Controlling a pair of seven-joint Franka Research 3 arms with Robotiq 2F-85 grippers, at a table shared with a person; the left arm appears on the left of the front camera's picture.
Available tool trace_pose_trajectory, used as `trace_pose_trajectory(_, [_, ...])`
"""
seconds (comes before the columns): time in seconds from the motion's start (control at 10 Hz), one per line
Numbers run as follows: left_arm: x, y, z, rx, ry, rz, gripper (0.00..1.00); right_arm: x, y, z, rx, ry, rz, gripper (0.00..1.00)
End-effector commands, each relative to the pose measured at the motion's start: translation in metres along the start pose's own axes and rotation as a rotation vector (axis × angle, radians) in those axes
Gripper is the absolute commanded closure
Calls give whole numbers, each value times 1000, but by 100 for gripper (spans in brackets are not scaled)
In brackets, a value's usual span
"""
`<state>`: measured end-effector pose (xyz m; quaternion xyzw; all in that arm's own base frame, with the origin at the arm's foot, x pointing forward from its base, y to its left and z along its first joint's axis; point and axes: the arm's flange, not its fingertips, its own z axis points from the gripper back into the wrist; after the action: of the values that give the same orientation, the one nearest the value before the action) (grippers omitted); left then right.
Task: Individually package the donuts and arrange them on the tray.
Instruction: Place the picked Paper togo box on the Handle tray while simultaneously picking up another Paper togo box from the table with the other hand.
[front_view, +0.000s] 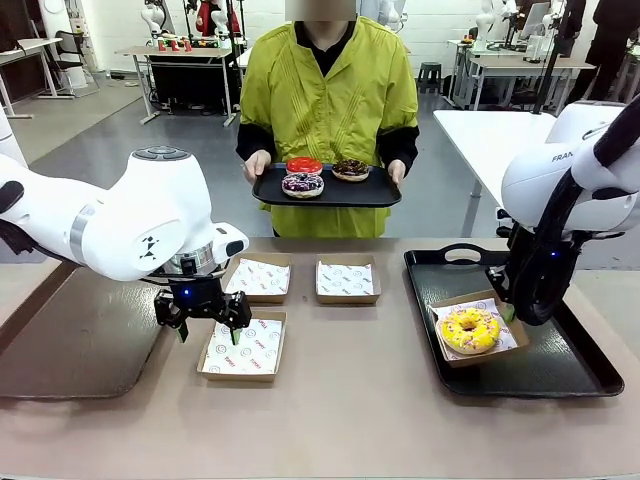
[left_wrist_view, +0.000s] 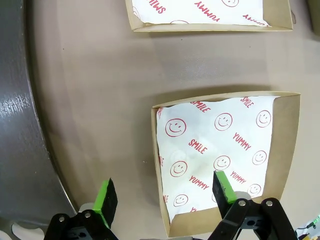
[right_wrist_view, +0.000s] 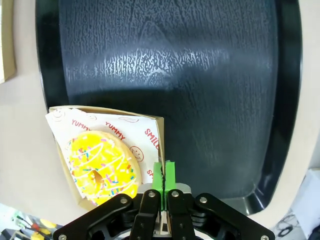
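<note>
Top of the left wrist view: a paper-lined box (left_wrist_view: 207, 15) is cut by the edge. Bottom left of the right wrist view: the linkage of the right gripper (right_wrist_view: 164, 169) hides the lower edge of the yellow-iced donut (right_wrist_view: 100, 167).

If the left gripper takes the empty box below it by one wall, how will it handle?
The empty box looks like thin card, so it is probably light and its wall may flex under the open left gripper. Its paper liner lies loose with a lifted corner and could shift. Flat-bottomed, it should slide on the table, not tip.
</note>
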<state>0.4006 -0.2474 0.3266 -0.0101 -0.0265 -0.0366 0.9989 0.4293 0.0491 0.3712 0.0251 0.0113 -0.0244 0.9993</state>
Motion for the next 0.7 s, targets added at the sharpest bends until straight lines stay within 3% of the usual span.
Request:
trace_pose_trajectory(0.0, [3, -6, -1, -21, -11, 24, 0, 9, 2, -1, 25, 13, -25, 99])
trace_pose_trajectory(0.4, [4, -5, -2, -46, 5, 22, 0, 13, 4, -6, 13, 35, -29, 99])
trace_pose_trajectory(0.5, [4, -5, -1, -49, 10, 7, 60, 13, 4, -5, 15, 44, -21, 39])
trace_pose_trajectory(0.6, [5, -4, -1, -57, 22, 11, 60, 13, 4, -5, 16, 48, -19, 39])
